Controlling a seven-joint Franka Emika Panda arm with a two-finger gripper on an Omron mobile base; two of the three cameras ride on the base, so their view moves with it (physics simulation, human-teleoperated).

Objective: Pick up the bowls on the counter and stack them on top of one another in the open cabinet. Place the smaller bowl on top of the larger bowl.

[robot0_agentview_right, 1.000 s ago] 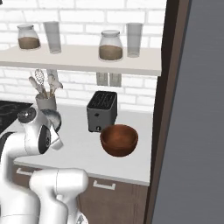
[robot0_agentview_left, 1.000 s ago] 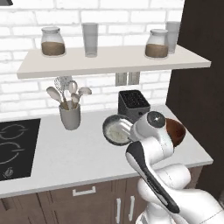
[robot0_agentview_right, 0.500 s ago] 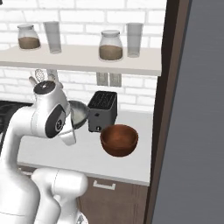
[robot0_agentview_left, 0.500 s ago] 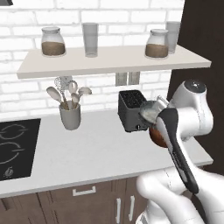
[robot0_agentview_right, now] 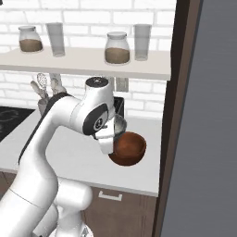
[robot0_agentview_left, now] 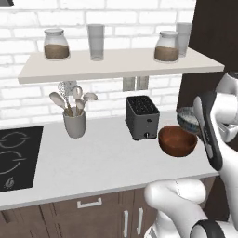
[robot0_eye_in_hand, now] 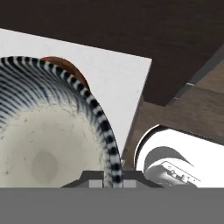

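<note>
- Right now the tool (robot0_eye_in_hand: 107, 175) was clenched on the rim of the small dark grey bowl w/ whitish speckled inside (robot0_eye_in_hand: 48, 144); in hand view the rim ran down between the two finger tips, striped edge visible.
- Small bowl was held up off the off-white table (robot0_agentview_left: 102, 162), at the table's right end, just above and behind the deep glossy reddish-brown bowl (robot0_agentview_left: 176, 141); seen in left base view (robot0_agentview_left: 187, 118) next to the white arm.
- Reddish-brown bowl sat on the table near its right front corner, just right of the dark grey toaster (robot0_agentview_left: 142, 117); in right base view (robot0_agentview_right: 128, 148) the arm's wrist overlapped its left side. Whether the small bowl touched it, cannot tell.
- Long pale beige wall shelf (robot0_agentview_left: 121, 64) above, against white brick, carried two glass jars w/ brown contents (robot0_agentview_left: 56, 44) and two clear tumblers (robot0_agentview_left: 96, 42).
- Grey utensil cup w/ spoons (robot0_agentview_left: 75, 122) stood left of the toaster; black cooktop (robot0_agentview_left: 16, 158) at far left.
</note>
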